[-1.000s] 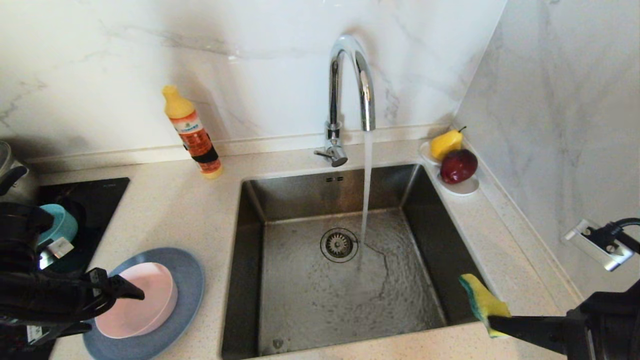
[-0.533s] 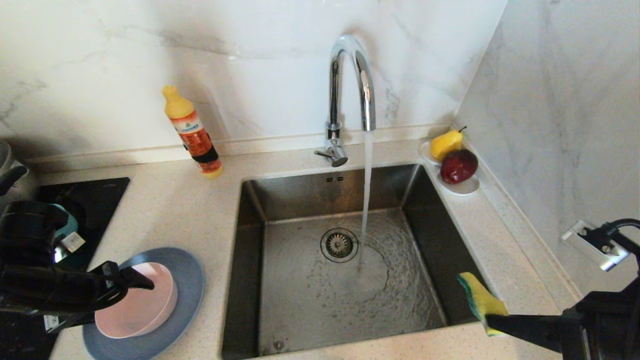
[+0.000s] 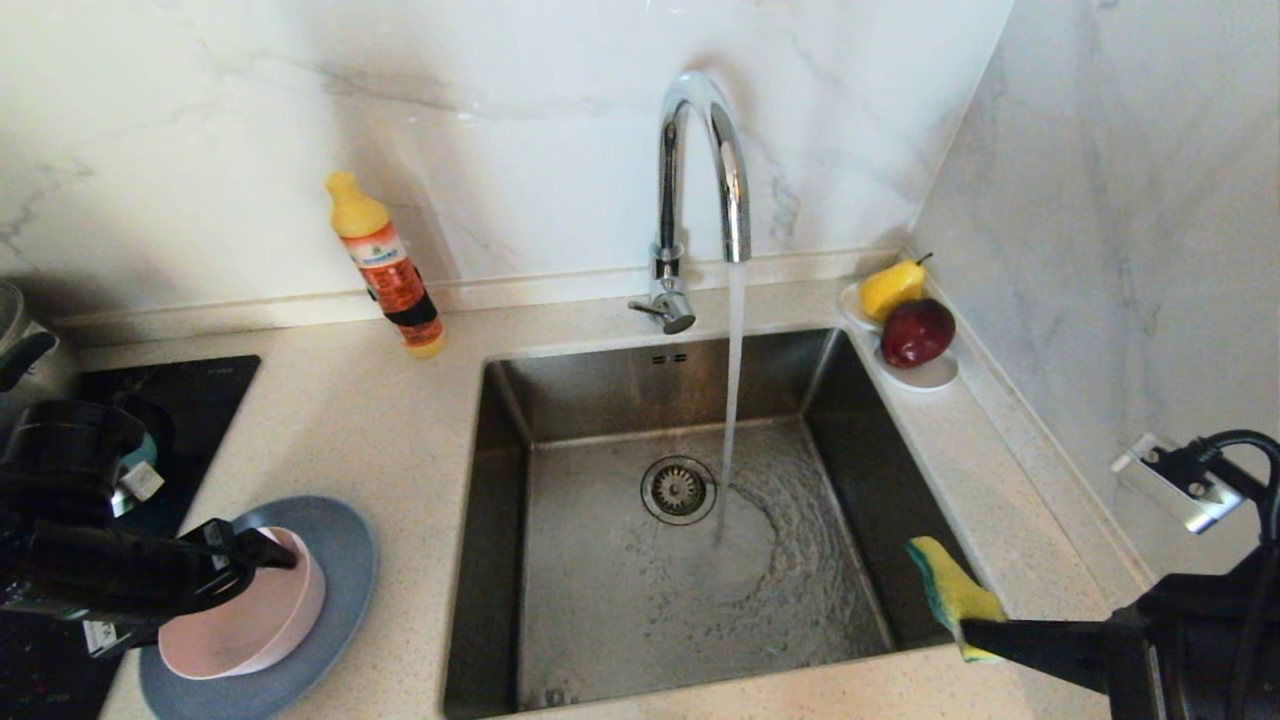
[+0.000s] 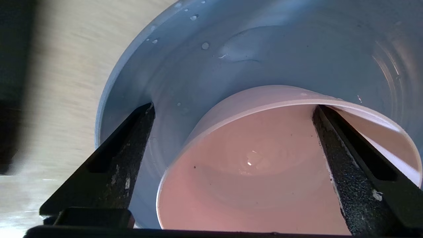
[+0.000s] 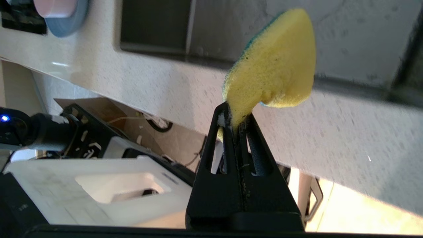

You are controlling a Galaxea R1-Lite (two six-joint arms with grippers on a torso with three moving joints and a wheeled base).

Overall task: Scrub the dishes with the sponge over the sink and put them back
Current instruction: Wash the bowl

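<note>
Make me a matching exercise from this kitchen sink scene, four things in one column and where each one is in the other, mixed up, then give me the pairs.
Things:
1. sponge
2. pink bowl
3. apple
4. orange bottle

Places:
A. on the small white dish in the far right corner
B. pinched in the shut right gripper near the sink's front right corner
C. standing on the counter left of the faucet
D. on the grey-blue plate, between the open left gripper's fingers

Pairs: 1-B, 2-D, 3-A, 4-C
</note>
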